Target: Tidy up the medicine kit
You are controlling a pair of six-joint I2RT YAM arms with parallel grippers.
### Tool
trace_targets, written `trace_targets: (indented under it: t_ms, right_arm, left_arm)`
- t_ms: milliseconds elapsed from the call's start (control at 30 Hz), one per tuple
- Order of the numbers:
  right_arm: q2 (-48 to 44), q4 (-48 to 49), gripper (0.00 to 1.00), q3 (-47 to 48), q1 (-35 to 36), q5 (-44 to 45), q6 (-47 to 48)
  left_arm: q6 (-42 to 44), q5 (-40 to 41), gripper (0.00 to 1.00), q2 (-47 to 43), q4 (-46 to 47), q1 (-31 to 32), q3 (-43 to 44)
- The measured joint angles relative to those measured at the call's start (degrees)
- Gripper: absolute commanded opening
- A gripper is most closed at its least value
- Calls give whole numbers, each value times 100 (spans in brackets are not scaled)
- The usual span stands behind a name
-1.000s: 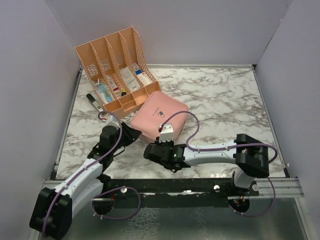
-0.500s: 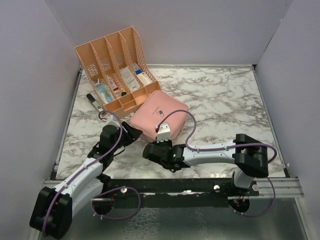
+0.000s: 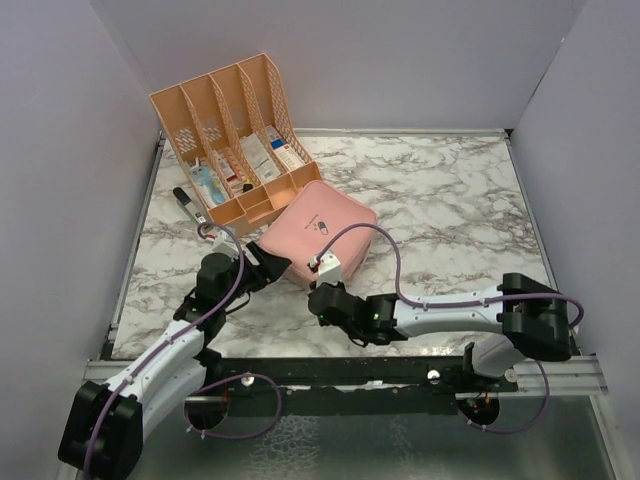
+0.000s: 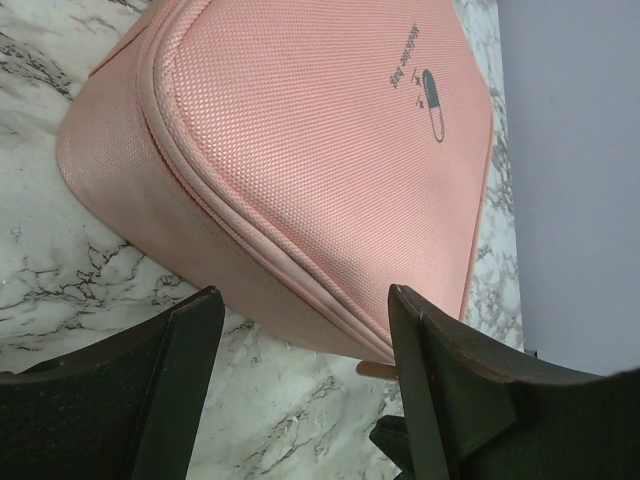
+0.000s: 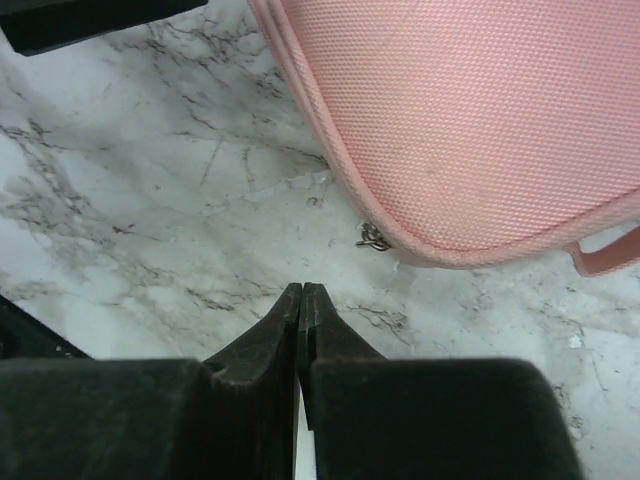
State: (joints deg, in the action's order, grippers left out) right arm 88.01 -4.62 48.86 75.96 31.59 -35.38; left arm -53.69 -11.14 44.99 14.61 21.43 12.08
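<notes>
The medicine kit is a flat pink zip case lying closed on the marble table, pill logo on its lid. In the left wrist view the medicine kit fills the top, and my left gripper is open with the case's near edge between its fingertips. In the top view the left gripper is at the case's front left corner. My right gripper is shut and empty, a little short of the metal zip pull at the case's edge. In the top view the right gripper is just in front of the case.
A peach slotted desk organizer with medicine boxes and tubes stands at the back left, right behind the case. A black pen-like item lies left of it. A pink loop sticks out of the case's side. Walls close in the table.
The right arm's elbow has swung right and lower, and its gripper has turned in front of the case. The left gripper has opened wider.
</notes>
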Motion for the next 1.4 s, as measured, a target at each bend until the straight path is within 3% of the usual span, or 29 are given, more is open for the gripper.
trace_targets:
  t_ms: [67,133,533,867,1200,1400]
  right_arm:
    - [22,-232,25,72,0,101,-149]
    - [105,-660,30,278,0,321,-426]
    - [1189,-2514,37,1777,24,1386,-2181]
    - [1462,-3357,18,2044,48,1864,-3058]
    - [1519,-3082,2,1980,63,2024,-2529]
    - [1519,-2868,1,1906,66,2090,-2238]
  left_arm:
    - [2,-22,70,101,28,0,0]
    - [4,-22,70,164,37,0,0]
    - [26,251,71,44,-278,0,13]
    - [26,302,71,28,-330,0,13]
    - [28,304,71,35,-330,0,13]
    - [28,304,72,35,-330,0,15]
